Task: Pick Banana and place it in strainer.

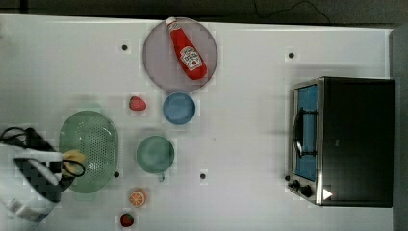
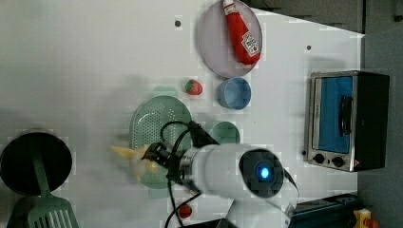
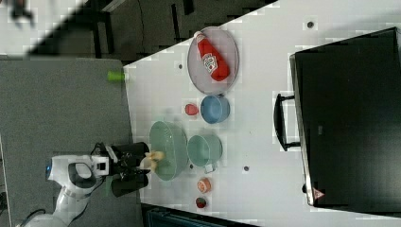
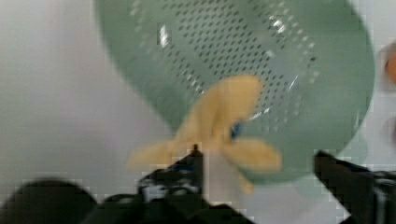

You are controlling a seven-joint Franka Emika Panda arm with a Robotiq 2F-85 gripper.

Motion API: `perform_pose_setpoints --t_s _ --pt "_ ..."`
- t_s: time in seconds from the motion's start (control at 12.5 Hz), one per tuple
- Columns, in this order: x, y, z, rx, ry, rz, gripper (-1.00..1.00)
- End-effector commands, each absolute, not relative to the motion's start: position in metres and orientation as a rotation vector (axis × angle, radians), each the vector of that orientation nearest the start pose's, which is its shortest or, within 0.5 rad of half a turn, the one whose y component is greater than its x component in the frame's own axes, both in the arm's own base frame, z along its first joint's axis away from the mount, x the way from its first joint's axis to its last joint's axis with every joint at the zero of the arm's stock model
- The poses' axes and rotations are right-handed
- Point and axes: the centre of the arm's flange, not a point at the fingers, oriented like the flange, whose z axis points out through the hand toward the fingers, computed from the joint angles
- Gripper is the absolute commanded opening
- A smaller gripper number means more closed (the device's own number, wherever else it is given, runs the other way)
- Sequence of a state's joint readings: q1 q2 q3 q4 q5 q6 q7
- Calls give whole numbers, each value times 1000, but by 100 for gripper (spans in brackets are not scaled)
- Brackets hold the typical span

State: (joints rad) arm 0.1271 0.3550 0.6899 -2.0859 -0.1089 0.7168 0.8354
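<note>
Banana (image 4: 219, 126) lay over the strainer's (image 4: 327, 60) rim in the wrist view, one end above the perforated bottom, its splayed ends just ahead of the gripper (image 4: 261, 163). Both fingers stood spread wide, apart from the fruit, grasping nothing. In the top view, the strainer (image 1: 91, 139) sat at the table's (image 1: 250, 144) left, near a green cup (image 1: 155, 154).

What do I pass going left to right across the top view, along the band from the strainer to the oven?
Strainer → green cup → toaster oven.
</note>
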Motion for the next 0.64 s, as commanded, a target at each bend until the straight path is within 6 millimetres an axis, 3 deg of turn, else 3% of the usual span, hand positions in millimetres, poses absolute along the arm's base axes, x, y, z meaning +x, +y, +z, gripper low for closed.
perform_pose_setpoints --t_s 0.08,0.32,0.48,0.64 --pt "436 390 329 -2777 1336 97 100" --pt "466 348 372 -2709 1426 -39 100" --pt "486 303 411 -2730 1413 -145 100" --pt "501 242 454 -2815 1342 -213 100"
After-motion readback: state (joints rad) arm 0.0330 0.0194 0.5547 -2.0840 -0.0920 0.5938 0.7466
